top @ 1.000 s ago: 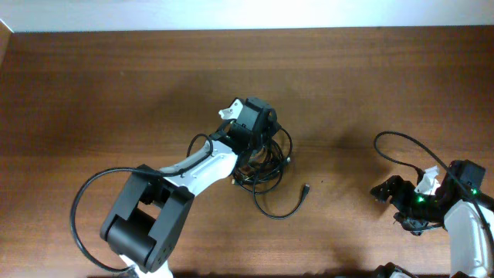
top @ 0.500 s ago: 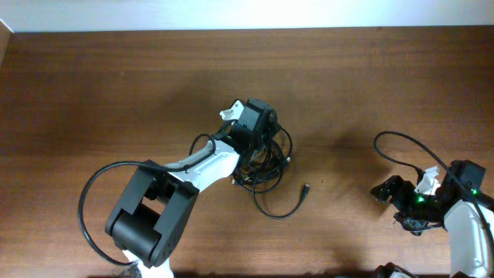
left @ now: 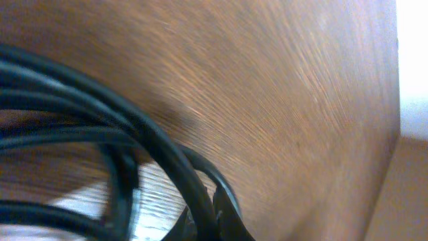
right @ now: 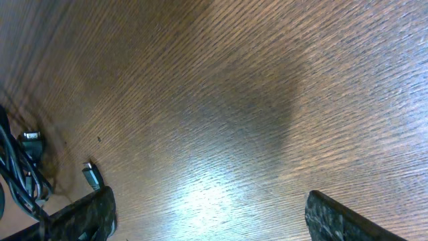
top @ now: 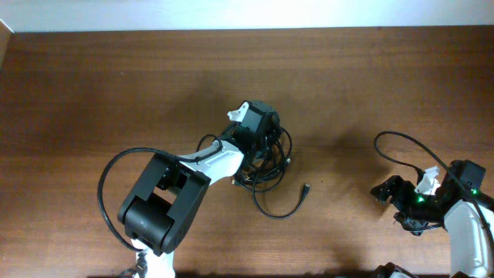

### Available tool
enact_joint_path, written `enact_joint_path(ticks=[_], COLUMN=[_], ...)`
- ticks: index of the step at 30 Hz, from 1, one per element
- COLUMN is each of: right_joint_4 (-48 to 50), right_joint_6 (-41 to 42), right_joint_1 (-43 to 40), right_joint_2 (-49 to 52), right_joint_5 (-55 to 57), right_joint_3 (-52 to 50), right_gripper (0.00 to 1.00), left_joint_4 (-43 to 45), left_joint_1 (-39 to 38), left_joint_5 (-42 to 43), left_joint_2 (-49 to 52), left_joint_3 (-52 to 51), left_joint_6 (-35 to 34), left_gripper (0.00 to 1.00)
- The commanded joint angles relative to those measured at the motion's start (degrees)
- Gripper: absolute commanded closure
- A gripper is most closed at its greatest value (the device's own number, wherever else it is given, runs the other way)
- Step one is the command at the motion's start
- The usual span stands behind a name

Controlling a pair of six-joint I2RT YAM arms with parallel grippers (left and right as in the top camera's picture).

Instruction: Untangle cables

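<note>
The cables (top: 270,168) lie bunched in one black tangle at the table's middle, and one loop trails out to a small plug (top: 306,188). My left gripper (top: 261,141) is down on the tangle's upper part. In the left wrist view the left gripper (left: 212,224) is shut on a single black cable (left: 167,157) that runs between its tips. My right gripper (top: 388,190) stands open above bare wood at the right, away from the tangle. Nothing lies between the right gripper's (right: 214,221) fingers (right: 83,214), and plug ends (right: 90,175) show at the left.
The right arm's own thicker black wire (top: 401,143) arcs over the table at the right. The table's pale far edge (top: 247,15) runs along the top. Brown wood (top: 116,93) surrounds the tangle.
My left gripper has closed on a cable in the tangle, and the left arm's elbow has swung to the right. The right arm has not moved.
</note>
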Motion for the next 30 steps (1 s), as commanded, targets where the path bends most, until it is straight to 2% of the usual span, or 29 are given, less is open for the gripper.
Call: enact_joint_path(ticks=[1, 3, 4, 8, 10, 13, 16, 18, 19, 22, 26, 27, 30], right_joint_4=[-0.02, 0.09, 0.17, -0.04, -1.33, -4.04, -4.28, -2.47, 1.6, 9.79, 31.89, 36.11, 43.63], right_joint_6=[-0.39, -0.37, -0.37, -0.2, -1.22, -8.44, -9.7, -9.64, -9.62, -9.64, -9.57, -8.44, -5.75], right_joint_1=[-0.28, -0.28, -0.28, -0.28, -0.26, -0.22, 3.13, 7.82, 13.7, 24.41, 44.17, 46.97, 55.69], right_joint_2=[0.15, 0.15, 0.15, 0.15, 0.15, 0.15, 0.15, 0.15, 0.15, 0.15, 0.15, 0.15, 0.15], right_joint_5=[0.55, 0.5, 0.48, -5.64, -14.01, -29.73, -37.86, -40.81, -41.79, -41.55, -41.11, -38.86, -19.76], right_joint_3=[-0.24, -0.24, -0.24, -0.24, -0.24, -0.24, -0.24, -0.24, -0.24, -0.24, -0.24, -0.24, -0.24], right_gripper=[0.1, 0.1, 0.01, 0.01, 0.01, 0.01, 0.01, 0.01, 0.01, 0.01, 0.01, 0.01, 0.01], left_joint_4=[1.33, 1.05, 0.33, -6.58, -8.52, -8.81, -6.4, -2.95, 0.96, 6.16, 7.85, 8.28, 11.06], left_joint_1=[0.76, 1.16, 1.16, 1.27, 1.27, 1.27, 1.27, 1.27, 1.27, 1.27, 1.27, 1.27, 1.29], left_joint_5=[9.79, 13.68, 15.17, 18.29, 18.32, 18.29, 18.29, 18.27, 18.27, 17.79, 17.84, 17.84, 17.79], left_joint_2=[-1.88, -5.44, -7.48, -18.8, -24.11, -31.91, -37.62, -39.95, -41.62, -43.25, -43.71, -43.89, -45.59], left_joint_3=[0.39, 0.39, 0.39, 0.39, 0.39, 0.39, 0.39, 0.39, 0.39, 0.39, 0.39, 0.39, 0.39], left_joint_6=[11.69, 18.93, 22.49, 35.34, 38.32, 39.89, 39.89, 39.89, 39.87, 39.89, 39.76, 38.88, 36.59], left_gripper=[1.0, 1.0, 1.0, 1.0, 1.0, 1.0, 1.0, 1.0, 1.0, 1.0, 1.0, 1.0, 1.0])
